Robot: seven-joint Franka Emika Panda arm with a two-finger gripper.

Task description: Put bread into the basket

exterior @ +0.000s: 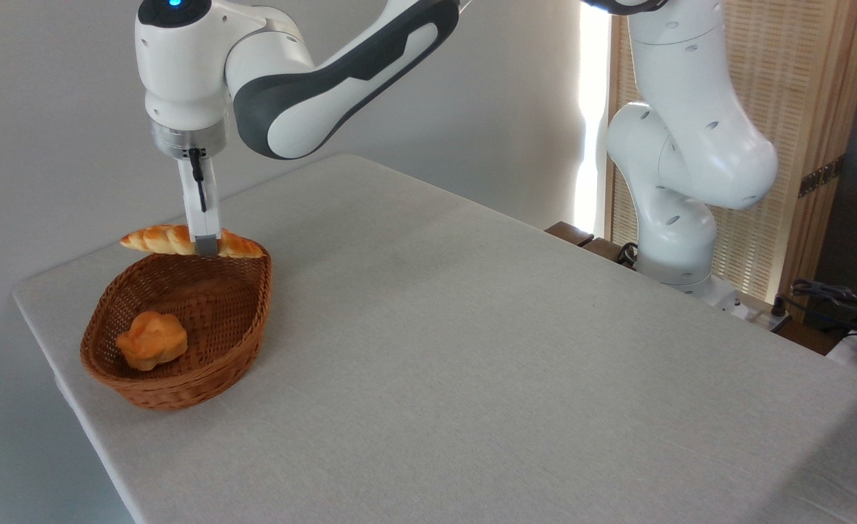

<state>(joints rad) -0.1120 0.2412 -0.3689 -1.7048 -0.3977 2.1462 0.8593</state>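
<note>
Bread held level over the far end of the basket, not yet let go.

The bread (180, 241) is pinched about its middle in the tool (207, 245), whose jaws are closed on it; both tapered ends stick out sideways, the loaf lying roughly level. A middle grip likely keeps it balanced. Directly below the tool sits the far rim of the basket (250, 342), and the loaf's right end looks close to or touching that rim; which, I cannot tell. Nearer the camera than the tool, low in the basket, rests a small round bun (151, 340). The basket stands on the worktop (472, 349), near its left corner. Lowering here might leave the loaf propped on the rim, so shifting toward the bun first seems wise.
</note>
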